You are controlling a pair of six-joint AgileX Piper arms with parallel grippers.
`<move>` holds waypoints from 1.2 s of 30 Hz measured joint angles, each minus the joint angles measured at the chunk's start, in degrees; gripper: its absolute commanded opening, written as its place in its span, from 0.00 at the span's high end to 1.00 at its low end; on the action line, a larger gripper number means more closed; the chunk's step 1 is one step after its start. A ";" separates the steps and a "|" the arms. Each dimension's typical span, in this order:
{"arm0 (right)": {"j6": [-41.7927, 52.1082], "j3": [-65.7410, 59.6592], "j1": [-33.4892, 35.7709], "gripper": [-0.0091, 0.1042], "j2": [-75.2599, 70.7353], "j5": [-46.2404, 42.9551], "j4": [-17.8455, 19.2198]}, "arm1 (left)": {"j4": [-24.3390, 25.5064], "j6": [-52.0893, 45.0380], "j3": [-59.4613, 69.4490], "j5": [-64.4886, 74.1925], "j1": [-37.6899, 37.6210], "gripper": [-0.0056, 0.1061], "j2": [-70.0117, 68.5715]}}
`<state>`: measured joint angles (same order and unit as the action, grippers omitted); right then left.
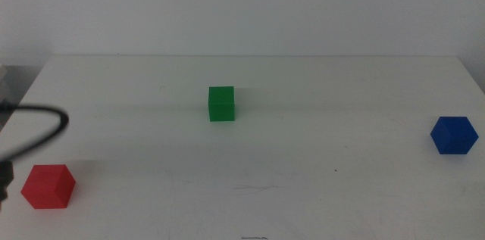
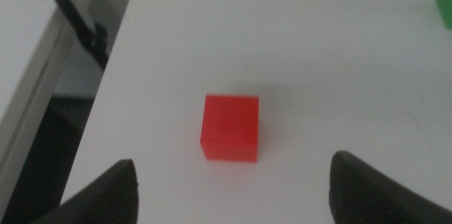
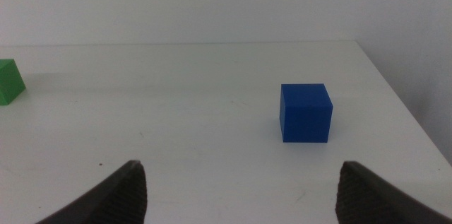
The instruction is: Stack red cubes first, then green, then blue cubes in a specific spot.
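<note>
My left gripper (image 2: 233,181) hangs above the red cube (image 2: 230,128), jaws apart; I should centre, descend straight, then close squarely. Right gripper (image 3: 240,189) waits, jaws apart, near the blue cube (image 3: 306,112).

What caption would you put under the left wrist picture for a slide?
Open left tool poised over a red cube near the white table's edge, nothing gripped yet.

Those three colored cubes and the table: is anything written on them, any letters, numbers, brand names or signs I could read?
None: no view shows readable text.
red cube: plain faces.
green cube: plain faces.
blue cube: plain faces.
white table: only faint marks, no lettering.
</note>
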<state>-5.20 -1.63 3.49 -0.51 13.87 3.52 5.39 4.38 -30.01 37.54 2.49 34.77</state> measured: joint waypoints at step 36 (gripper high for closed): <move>0.00 0.00 0.00 0.11 0.00 0.00 0.00 | -15.73 -25.79 -32.12 23.10 10.28 0.13 55.72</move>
<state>-5.20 -1.63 3.49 -0.51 13.87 3.52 -10.34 -21.41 -62.13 60.64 12.77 90.48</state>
